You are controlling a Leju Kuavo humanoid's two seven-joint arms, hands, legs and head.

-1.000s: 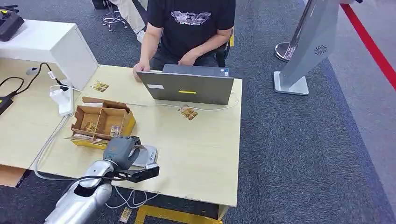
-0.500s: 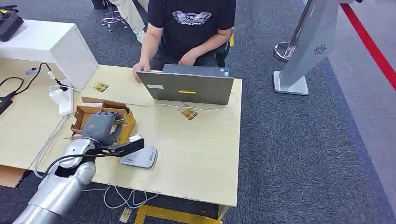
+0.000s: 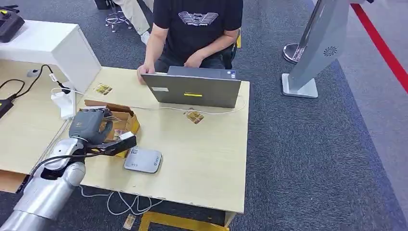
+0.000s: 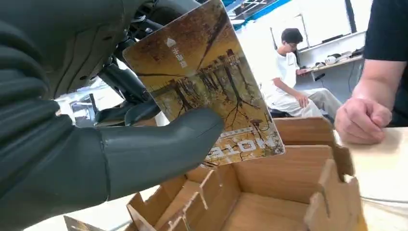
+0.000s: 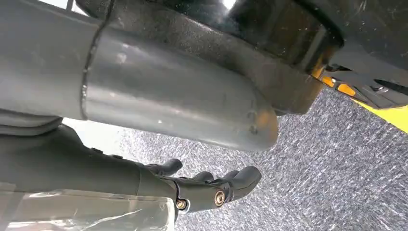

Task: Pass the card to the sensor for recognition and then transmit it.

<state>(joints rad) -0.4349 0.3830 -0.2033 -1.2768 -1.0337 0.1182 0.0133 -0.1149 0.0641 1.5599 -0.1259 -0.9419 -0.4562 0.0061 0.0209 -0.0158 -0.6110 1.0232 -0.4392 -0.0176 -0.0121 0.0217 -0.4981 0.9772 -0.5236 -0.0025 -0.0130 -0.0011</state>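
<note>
My left hand (image 3: 89, 126) hovers over the open cardboard box (image 3: 127, 121) at the table's left side. It pinches a yellow-brown card (image 4: 207, 72) with a tree picture between thumb (image 4: 159, 144) and fingers, tilted above the box's compartments (image 4: 269, 192). The grey card sensor (image 3: 143, 160) lies flat on the table just right of and nearer than the hand, with nothing on it. My right hand (image 5: 211, 187) hangs beside my body above the grey carpet, its fingers loosely apart and holding nothing.
A person sits behind a grey laptop (image 3: 192, 89) at the table's far edge, one hand (image 4: 363, 118) resting near the box. Loose cards (image 3: 194, 116) (image 3: 103, 89) lie on the table. A white power adapter (image 3: 65, 103) and cables run along the left.
My left hand has moved from above the sensor away to the far left, carrying the card, and now sits over the cardboard box. The sensor is uncovered.
</note>
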